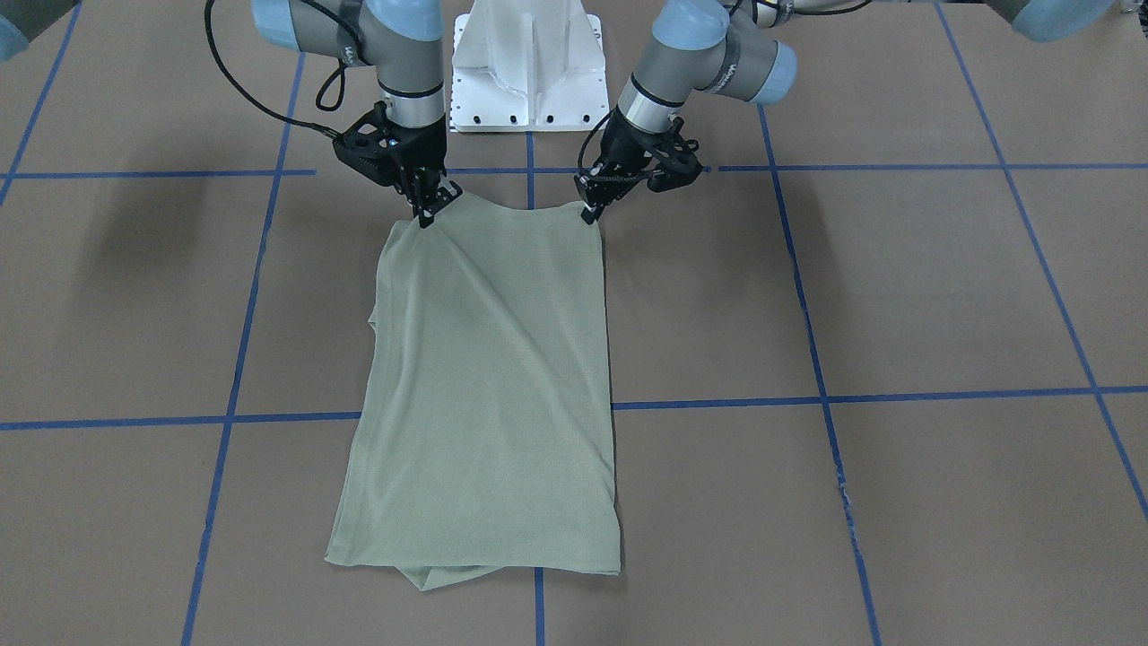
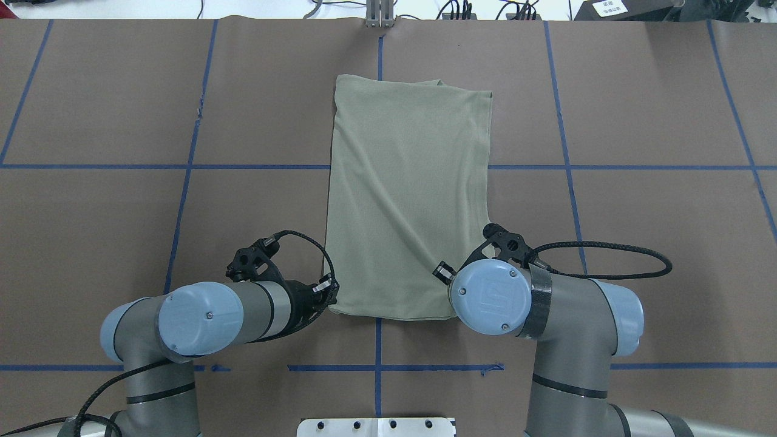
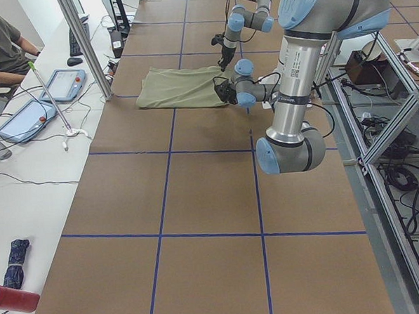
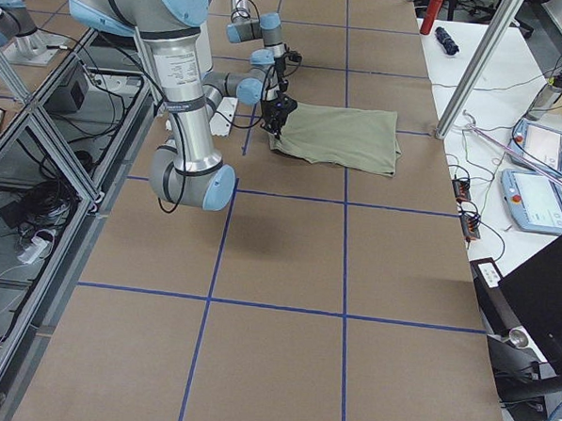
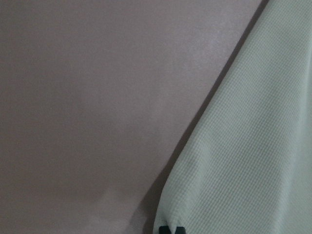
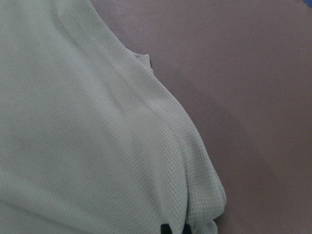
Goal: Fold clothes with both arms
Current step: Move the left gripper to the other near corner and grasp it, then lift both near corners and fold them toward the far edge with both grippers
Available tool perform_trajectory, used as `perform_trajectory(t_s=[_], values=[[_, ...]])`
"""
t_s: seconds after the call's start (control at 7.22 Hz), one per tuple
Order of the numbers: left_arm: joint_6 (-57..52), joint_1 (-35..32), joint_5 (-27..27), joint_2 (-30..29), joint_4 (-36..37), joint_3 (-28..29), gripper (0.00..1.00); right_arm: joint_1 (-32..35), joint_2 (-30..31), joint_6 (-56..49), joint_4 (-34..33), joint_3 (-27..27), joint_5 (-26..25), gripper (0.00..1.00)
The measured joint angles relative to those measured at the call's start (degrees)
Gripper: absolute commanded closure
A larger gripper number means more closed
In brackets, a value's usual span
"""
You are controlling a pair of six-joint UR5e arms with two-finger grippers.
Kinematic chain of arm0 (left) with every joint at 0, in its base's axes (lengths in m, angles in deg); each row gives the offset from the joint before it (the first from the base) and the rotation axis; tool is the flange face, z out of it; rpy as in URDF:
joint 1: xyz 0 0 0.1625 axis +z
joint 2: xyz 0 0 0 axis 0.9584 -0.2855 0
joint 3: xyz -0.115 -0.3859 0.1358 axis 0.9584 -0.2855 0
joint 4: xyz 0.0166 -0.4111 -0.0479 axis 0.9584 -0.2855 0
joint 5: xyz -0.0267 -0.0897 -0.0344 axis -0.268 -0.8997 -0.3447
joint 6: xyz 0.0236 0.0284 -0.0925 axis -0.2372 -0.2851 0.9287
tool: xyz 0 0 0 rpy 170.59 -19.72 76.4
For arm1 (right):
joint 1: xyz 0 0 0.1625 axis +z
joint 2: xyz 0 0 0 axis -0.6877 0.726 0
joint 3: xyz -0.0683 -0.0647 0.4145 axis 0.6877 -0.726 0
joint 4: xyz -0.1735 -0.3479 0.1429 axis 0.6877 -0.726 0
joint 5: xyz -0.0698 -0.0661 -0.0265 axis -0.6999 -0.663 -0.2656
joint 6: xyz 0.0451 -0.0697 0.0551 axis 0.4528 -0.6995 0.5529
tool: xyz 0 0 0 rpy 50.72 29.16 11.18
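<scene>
Item: the pale sage-green knit shirt (image 1: pixel 493 386) lies folded into a long rectangle on the brown table (image 1: pixel 897 296), centred before the robot. The left gripper (image 1: pixel 590 213) is pinched narrow on one robot-side corner. The right gripper (image 1: pixel 425 217) likewise clamps the other corner. The edge between them sags slightly.

The worktop (image 1: pixel 942 287) is brown and flat, divided into large squares by blue tape lines (image 1: pixel 897 396). A pale green shirt (image 1: pixel 493 377) lies on it near the middle, folded into a long rectangle that runs away from the robot and covers a crossing of the lines. At its far edge a lower layer peeks out. A white base (image 1: pixel 527 81) stands at the robot's side.
</scene>
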Motion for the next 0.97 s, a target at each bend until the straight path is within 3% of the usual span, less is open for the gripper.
perform_trajectory(t_s=[0.28,0.97], values=[[1.16,0.77,0.26,1.54,2.00,-5.49,1.00,-0.50,0.75,0.08,-0.04,2.49,0.05,1.00],[11.48,8.25,2.76,2.23,13.87,-19.86,1.00,-4.94,7.91,0.48,-2.68,16.62,0.49,1.00]])
